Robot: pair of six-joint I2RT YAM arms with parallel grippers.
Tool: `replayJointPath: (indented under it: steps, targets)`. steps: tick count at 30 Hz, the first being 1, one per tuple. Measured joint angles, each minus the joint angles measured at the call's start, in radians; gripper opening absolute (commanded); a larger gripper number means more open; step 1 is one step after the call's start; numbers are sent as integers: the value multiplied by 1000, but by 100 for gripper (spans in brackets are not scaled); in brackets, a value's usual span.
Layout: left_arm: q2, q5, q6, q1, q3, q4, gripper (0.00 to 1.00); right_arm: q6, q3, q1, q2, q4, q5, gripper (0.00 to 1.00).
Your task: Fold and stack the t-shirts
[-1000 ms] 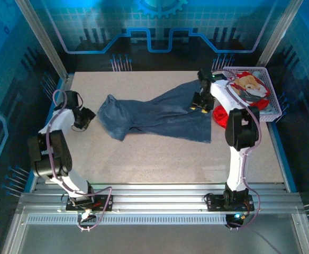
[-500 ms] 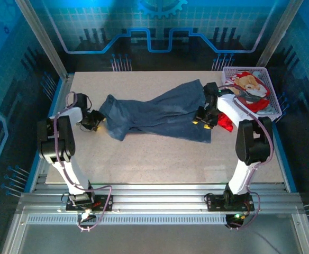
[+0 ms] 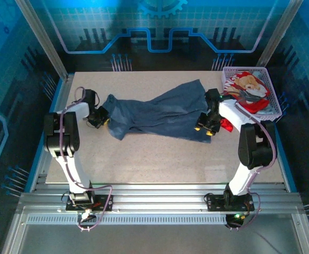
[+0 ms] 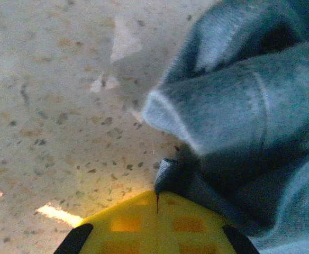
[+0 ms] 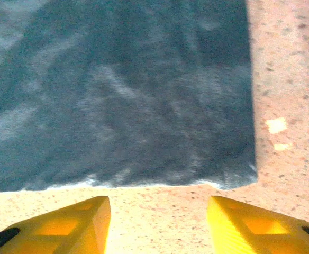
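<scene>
Slate-blue cloth t-shirt [image 3: 154, 114] spread across the speckled bench [image 3: 144, 159].
Its left edge is pinched by the left gripper [image 4: 157, 200]; the right gripper [image 5: 158, 201] is held spread beside its hem corner.

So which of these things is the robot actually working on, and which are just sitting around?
Part of the job:
- slate-blue t-shirt, lying rumpled across the middle
- red teddy-bear t-shirt

Just lying about:
- lilac mesh basket, holding the red shirt at the far right corner
- speckled table, under everything
</scene>
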State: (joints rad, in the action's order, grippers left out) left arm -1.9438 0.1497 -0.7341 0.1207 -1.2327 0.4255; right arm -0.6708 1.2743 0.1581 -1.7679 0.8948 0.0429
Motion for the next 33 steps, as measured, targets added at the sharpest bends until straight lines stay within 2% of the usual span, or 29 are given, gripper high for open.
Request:
replayJointPath:
  steps: [3,7,11,15,18,19,22,27,30,33]
  targets:
    - [61,-62,-2,-6,38,24,0,-18,-25,-31,10,2,-21,56]
    - [227,-116,-27,-6,98,74,0,-38,-43,-53,10,1,-43,60]
    - [354,-130,-66,-6,145,93,0,-60,-83,-55,-3,-11,-42,60]
    - [412,-132,-105,-6,223,105,0,-71,-91,-55,-58,-23,-36,59]
    - [439,-132,-125,-7,273,132,0,-80,-88,-55,-105,-30,-36,46]
    - [451,-132,-130,-7,286,139,0,-82,-82,-57,-107,-22,-38,38]
    - [500,-131,-140,-8,309,161,0,-88,-72,-59,-113,-7,-39,1]
    - [601,-130,-158,-8,312,186,0,-92,-67,-26,-82,-51,-32,0]
    - [650,-130,-169,-10,277,222,0,-85,-37,3,8,-39,-39,0]
    - [674,-128,-193,-14,178,249,0,-61,73,23,117,-27,-39,0]
